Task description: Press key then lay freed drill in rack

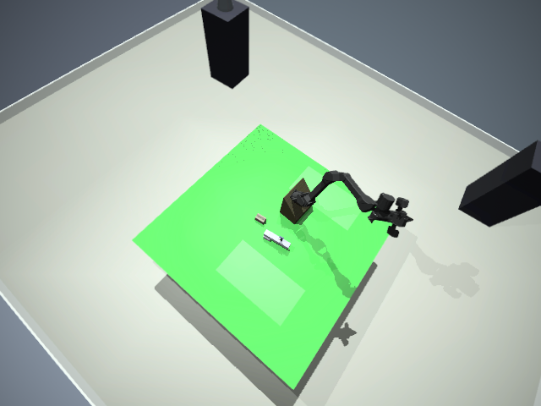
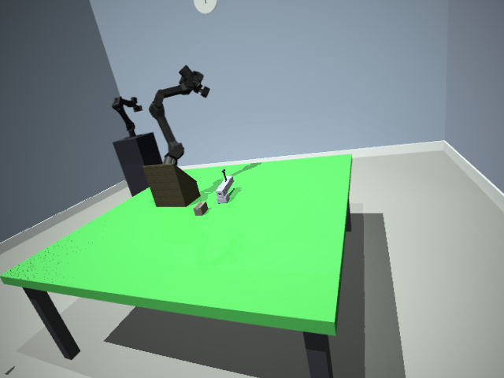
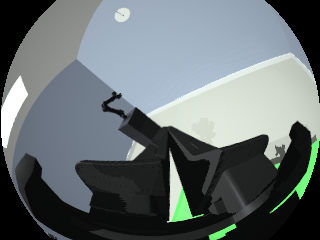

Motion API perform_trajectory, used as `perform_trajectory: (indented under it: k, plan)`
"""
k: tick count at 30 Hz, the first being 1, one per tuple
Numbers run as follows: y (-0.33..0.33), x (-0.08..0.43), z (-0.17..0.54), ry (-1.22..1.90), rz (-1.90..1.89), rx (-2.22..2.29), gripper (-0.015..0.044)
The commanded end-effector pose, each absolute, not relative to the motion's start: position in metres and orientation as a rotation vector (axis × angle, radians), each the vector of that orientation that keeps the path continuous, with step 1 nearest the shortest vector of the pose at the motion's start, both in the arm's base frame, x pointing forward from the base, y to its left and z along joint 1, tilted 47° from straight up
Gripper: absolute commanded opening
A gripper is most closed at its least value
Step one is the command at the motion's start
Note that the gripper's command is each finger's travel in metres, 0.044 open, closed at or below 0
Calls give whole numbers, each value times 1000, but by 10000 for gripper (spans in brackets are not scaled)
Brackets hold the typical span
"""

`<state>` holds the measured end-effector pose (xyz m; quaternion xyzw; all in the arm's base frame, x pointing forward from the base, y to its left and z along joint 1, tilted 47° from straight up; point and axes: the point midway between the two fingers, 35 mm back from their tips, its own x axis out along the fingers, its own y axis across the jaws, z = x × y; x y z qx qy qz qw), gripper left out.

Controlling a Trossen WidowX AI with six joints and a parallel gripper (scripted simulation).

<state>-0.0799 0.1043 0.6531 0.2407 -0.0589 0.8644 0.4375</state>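
Hanging high off the flat green table (image 2: 264,252), the matte black gripper (image 2: 201,87) has its fingers pressed together on nothing. The boxy white block with the thin dark drill (image 2: 224,175) upright sits at the brown base's (image 2: 171,187) four o'clock in the exterior view.

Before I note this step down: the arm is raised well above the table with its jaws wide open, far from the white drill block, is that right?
Not quite: the jaws are shut, with nothing between them. The wrist view shows them meeting in a point. The gripper is indeed raised above the green table, far from the white drill block.
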Motion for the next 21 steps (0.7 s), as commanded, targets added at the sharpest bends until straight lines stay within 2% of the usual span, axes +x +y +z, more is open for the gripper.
perform_trajectory:
  k: [1,11,21]
  plan:
    - [149,-28,640,-94,1992,622,0]
    - [220,101,571,96,1637,560,0]
    - [232,225,464,333,1303,486,0]
